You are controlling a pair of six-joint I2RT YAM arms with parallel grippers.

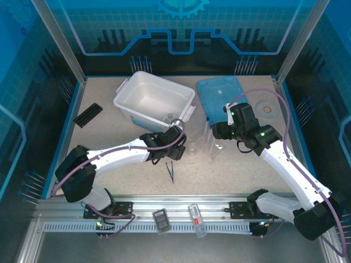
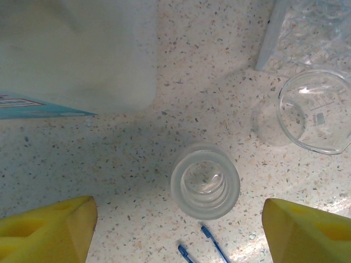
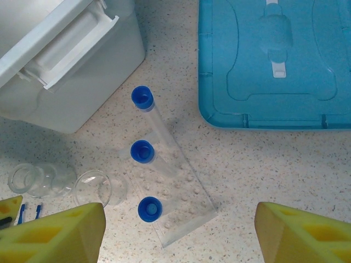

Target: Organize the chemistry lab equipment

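Speckled desk inside a blue-walled cell: my left gripper (image 2: pixel 179 224) hangs open straddling the small round glass dish (image 2: pixel 205 181), clear with a frosted rim, near the white bin (image 1: pixel 153 98), set, I judge, to close on it; my right gripper (image 3: pixel 180 219), open too, hangs above the clear rack (image 3: pixel 189 211) holding three blue-capped tubes (image 3: pixel 143 150)

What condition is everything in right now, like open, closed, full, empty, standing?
White plastic bin: open, lid off, a clear round glass item inside.
Light-blue plastic lid: lying flat on the table beside the bin.
Three slim clear blue-capped tubes: capped, upright in the small clear rack.
Round frosted-rim glass vessel: upright, empty.
Clear spouted glass beaker: upright, empty.
Dark blue tweezers: lying flat.
Left pincer: open, holding nothing.
Right pincer: open, holding nothing.
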